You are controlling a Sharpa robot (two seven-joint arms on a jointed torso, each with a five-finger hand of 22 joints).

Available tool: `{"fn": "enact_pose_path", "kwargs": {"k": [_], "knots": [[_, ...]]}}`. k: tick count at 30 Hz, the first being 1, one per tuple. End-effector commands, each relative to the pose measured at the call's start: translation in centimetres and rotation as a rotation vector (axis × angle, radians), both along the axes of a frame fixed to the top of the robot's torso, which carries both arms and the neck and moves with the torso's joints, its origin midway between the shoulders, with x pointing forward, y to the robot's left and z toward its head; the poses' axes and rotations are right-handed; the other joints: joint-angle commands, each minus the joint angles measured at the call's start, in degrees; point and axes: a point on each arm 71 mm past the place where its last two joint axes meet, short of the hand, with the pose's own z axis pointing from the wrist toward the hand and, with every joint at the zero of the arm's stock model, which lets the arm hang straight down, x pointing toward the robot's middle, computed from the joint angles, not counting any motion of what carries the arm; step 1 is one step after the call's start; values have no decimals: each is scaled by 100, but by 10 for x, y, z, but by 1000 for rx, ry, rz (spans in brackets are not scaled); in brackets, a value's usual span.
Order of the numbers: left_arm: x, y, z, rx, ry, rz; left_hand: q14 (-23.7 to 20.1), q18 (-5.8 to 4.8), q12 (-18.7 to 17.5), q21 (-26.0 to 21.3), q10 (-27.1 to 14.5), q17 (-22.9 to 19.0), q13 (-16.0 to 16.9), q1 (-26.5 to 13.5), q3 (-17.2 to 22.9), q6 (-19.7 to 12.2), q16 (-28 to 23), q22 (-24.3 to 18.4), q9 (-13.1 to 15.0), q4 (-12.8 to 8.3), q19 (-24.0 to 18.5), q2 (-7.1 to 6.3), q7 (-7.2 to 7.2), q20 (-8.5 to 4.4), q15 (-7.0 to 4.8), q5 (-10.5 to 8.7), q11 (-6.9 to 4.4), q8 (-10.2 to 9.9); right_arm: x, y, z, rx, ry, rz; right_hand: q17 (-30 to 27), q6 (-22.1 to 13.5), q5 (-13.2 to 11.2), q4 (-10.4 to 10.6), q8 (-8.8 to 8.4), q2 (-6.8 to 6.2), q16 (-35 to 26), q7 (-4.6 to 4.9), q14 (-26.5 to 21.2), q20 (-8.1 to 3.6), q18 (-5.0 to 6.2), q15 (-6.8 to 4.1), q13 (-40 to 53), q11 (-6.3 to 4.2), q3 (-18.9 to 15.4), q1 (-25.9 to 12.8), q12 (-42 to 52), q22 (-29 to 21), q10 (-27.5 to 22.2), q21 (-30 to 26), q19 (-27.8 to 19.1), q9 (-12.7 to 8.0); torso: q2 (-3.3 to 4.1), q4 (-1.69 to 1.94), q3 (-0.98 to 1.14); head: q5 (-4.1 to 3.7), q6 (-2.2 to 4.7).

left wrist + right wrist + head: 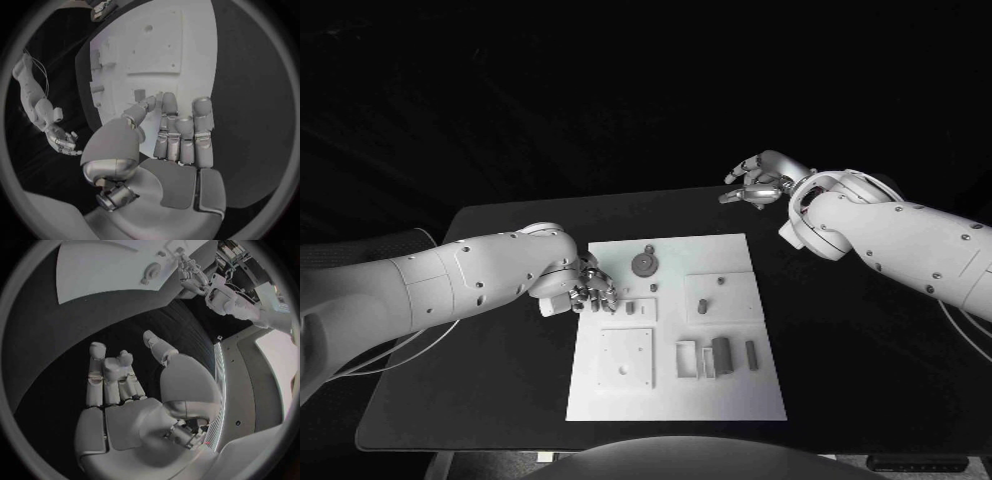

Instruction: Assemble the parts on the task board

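Observation:
The white task board (733,255) lies in the middle of the black table. A round grey part (645,263) sits near its far edge, and small grey parts (704,303) lie around the middle. Several upright grey pieces (720,355) stand near the front right. My left hand (589,290) hovers at the board's left edge, its fingers (178,127) curled down over the board (156,50) and holding nothing. A small part (139,94) lies just past the thumb tip. My right hand (762,180) hangs beyond the board's far right corner, fingers (109,372) apart and empty.
A raised square plate (627,358) takes up the board's front left. Bare black table (848,340) lies right of the board. The right wrist view shows the board (106,265), the round part (152,271) and my left hand (190,275) far off.

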Motion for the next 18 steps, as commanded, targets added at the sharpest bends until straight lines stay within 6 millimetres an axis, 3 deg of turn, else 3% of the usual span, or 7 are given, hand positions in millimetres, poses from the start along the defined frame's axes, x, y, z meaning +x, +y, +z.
{"fn": "enact_pose_path", "kwargs": {"k": [1,18], "knots": [[-2,-2,-3,8,17,-17,262,99,40,29,379,6,8,-2,26,163,39,136,690,1,223,72,-113,-187,-319,-8,-357,611,0,1,0,-8,4,14,-9,2,19,45,28,3,34,116,-32,-46,79,17,-10,-4,-2,-64,26,101,-31,-26,1,-8,2,0,0,1,-10],[-3,-5,-4,15,30,-29,260,96,48,36,371,9,16,-7,29,157,40,134,699,1,219,83,-113,-182,-320,-25,-358,612,0,1,-1,-9,4,11,-10,0,19,45,29,1,35,116,-32,-46,79,17,-14,-4,-1,-61,29,101,-32,-27,0,-9,1,-5,3,8,-24]]}}
